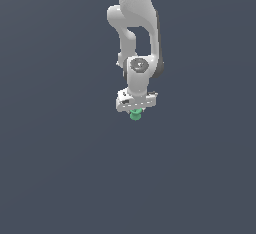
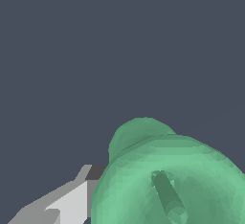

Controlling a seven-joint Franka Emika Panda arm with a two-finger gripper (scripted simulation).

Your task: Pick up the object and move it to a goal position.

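The green spool-like object (image 1: pixel 135 115) sits just under the white hand of my gripper (image 1: pixel 135 111), in the middle of the exterior view. In the wrist view the object (image 2: pixel 167 180) is very near and fills much of the picture, its wide end and a narrower part behind it showing. One grey-white finger (image 2: pixel 72 201) lies against its side; the other finger is hidden by the object. The gripper looks shut on the object. I cannot tell whether the object rests on the ground or is lifted off it.
A plain dark grey-blue floor (image 1: pixel 50 178) spreads on all sides. The white arm (image 1: pixel 135 23) comes down from the top of the exterior view. No other thing shows.
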